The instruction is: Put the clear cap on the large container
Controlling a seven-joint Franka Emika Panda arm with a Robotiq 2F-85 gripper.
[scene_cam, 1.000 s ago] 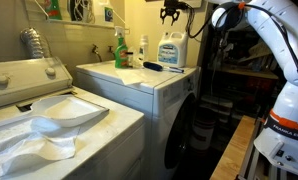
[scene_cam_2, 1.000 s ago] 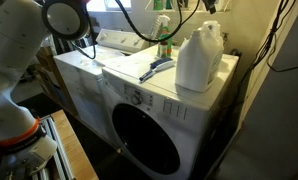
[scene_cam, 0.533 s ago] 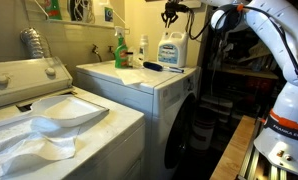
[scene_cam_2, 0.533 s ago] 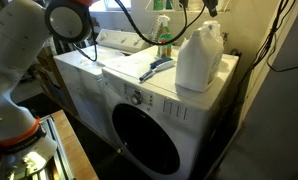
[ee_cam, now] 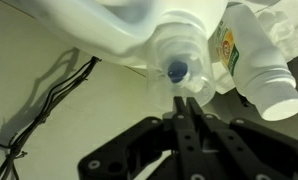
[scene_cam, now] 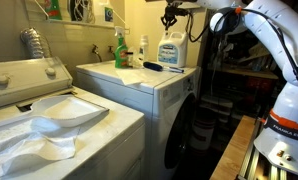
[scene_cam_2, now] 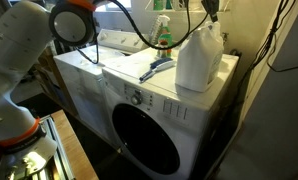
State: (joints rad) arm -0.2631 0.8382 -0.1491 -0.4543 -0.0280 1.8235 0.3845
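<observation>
on the left, top-loading washer [scene_cam: 14,78]: white, its top filled with pale moulded shapes.
front-loading machine [scene_cam: 119,78]: stands just beside the washer; the bottles are on its flat top, the round door [scene_cam_2: 149,125] faces the room.
green spray bottle [scene_cam: 120,52]: upright near the back wall, well apart from the jug; also seen in an exterior view [scene_cam_2: 163,42].
small white bottle [scene_cam: 142,50]: upright, between the spray bottle and the jug.
the large container [scene_cam: 170,50]: whitish jug with a blue label, upright at the far corner of the machine top [scene_cam_2: 197,60]; in the wrist view its neck points up toward the camera [ee_cam: 119,25].
the clear cap [ee_cam: 179,50]: see-through, right at the neck of the jug, a blue spout showing through it; whether it is fully seated i cannot tell.
gripper [scene_cam: 170,17]: directly above the neck of the jug, pointing down [scene_cam_2: 211,10]; in the wrist view [ee_cam: 185,98] the jaws are drawn close together and seem to pinch the rim of the cap.
bottle with green label [ee_cam: 251,55]: just beside the neck in the wrist view, with a white lid.
robot arm [scene_cam: 279,60]: white, at the right edge.
</observation>
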